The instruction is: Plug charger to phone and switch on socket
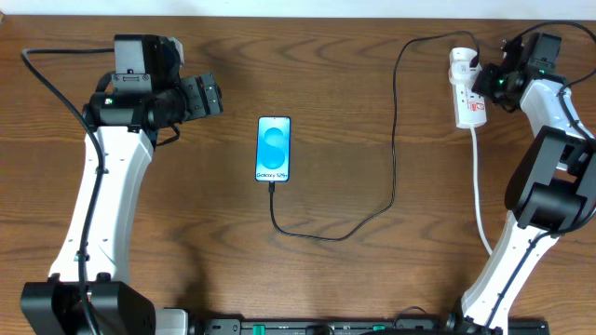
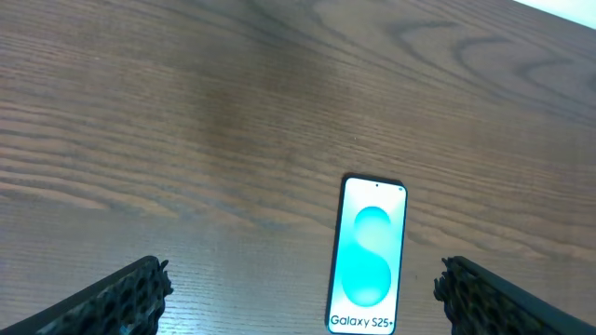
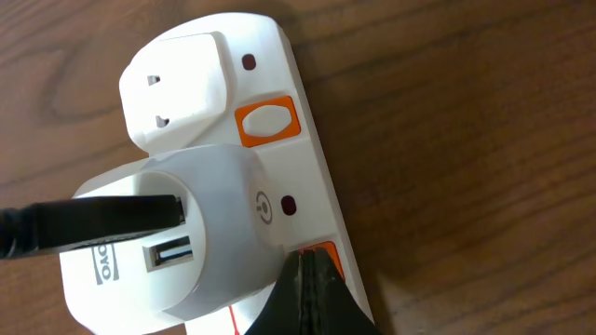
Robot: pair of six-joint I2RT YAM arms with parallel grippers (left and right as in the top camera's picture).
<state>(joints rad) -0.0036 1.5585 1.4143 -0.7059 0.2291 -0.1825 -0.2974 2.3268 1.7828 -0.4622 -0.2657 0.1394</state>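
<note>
Socket switch (image 3: 327,254) against R hand (image 3: 306,281)

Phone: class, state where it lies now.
Overhead, the phone lies screen-up near the middle of the table, right of the open left claw, the charger cable meeting its near end.

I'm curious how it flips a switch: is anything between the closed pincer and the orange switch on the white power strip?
Nothing visible. The right gripper, its tips shut, sits right at the lower orange switch on the socket. The white adapter holding the charger stands beside that switch, not across it.
</note>
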